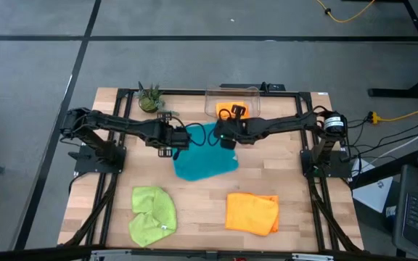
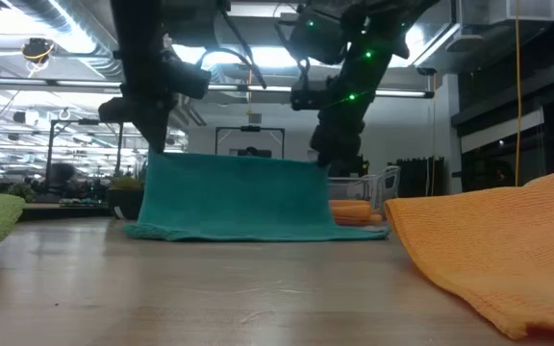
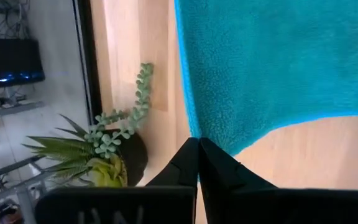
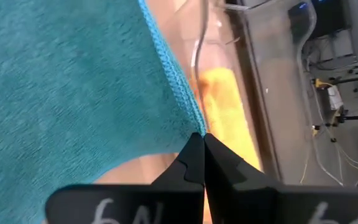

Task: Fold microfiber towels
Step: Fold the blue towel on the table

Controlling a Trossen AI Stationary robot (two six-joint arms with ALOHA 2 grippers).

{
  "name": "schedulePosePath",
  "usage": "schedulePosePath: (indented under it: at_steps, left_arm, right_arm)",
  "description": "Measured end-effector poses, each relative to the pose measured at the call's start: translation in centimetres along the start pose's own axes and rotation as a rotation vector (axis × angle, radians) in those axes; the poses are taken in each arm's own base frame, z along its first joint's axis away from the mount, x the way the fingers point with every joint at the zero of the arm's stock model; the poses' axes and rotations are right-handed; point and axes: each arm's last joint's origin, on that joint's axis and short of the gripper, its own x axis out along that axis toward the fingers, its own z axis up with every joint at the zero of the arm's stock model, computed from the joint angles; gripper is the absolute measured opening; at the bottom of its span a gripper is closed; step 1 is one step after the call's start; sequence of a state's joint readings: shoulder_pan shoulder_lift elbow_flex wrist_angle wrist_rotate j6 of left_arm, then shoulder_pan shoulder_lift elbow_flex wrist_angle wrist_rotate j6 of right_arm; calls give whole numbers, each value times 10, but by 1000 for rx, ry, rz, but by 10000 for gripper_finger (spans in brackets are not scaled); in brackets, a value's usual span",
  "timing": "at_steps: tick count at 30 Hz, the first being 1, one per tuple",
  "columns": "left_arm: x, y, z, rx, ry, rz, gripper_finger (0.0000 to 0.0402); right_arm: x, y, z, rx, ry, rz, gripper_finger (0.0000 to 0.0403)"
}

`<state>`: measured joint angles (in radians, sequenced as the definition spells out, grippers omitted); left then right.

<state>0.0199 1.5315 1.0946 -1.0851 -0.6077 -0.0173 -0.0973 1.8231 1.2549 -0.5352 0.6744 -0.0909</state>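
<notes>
Left gripper (image 3: 199, 149) and right gripper (image 4: 202, 146) are each pinched shut on a far corner of the teal blue microfiber towel (image 1: 202, 156), far edge lifted, near part trailing on the wooden table (image 1: 194, 203)

Cloth is judged light, limp, grippy; best taken at corners

Count: one teal, one lime green towel (image 1: 153, 214), two orange: one (image 1: 252, 212) at front, one (image 1: 231, 110) in the clear plastic bin (image 1: 232, 91)
</notes>
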Motion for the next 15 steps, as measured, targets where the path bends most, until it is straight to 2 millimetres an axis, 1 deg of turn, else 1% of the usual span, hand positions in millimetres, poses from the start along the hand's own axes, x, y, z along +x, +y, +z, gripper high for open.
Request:
schedulePosePath:
  at_steps: [2, 5, 10, 15]
  left_arm:
    - [-5, -3, 0, 0, -19, -37, 0]
    - [-11, -13, 0, -7, -40, -105, 0]
    - [-26, -34, 0, -10, -83, -206, 0]
    - [-39, -53, 4, -18, -178, -272, 0]
  right_arm:
    - [-3, 3, -1, -13, 4, 32, 0]
    - [-10, 12, -4, -41, 22, 69, 0]
    - [-23, 29, -12, -72, 67, 155, 0]
    - [-37, 46, -15, -87, 70, 227, 0]
